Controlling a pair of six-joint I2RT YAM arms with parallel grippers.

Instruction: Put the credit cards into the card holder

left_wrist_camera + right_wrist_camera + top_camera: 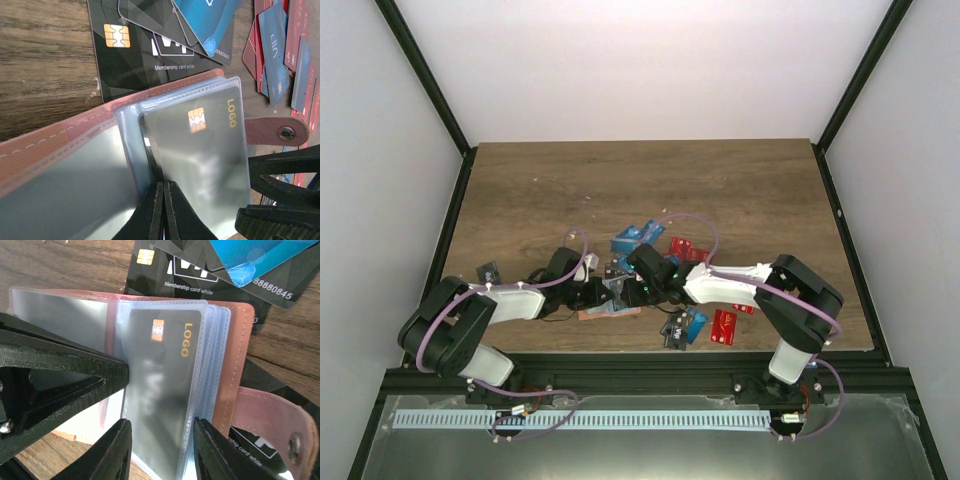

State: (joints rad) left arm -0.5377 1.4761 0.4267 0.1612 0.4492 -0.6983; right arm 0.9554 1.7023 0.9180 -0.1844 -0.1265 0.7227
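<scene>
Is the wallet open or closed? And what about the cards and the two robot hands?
card holder, open, strap unsnapped, clear sleeves fanned.
black LOGO card, tucked inside a clear sleeve.
loose cards, lying overlapped on the table.
left hand, shut, tips at the sleeve's edge.
right hand, fingers apart on either side of the LOGO card's sleeve; grip unclear.

We see the tan-orange card holder (236, 355) lying open on the tabletop (620, 180) close to its near edge. Its snap strap (265, 420) is flung out to one side, and the top clear sleeve holds a black card (165, 375) with a gold chip and the word "LOGO". The other credit cards (130, 55), black, blue and red, lie loose and overlapping just beyond the holder and to its right.
</scene>
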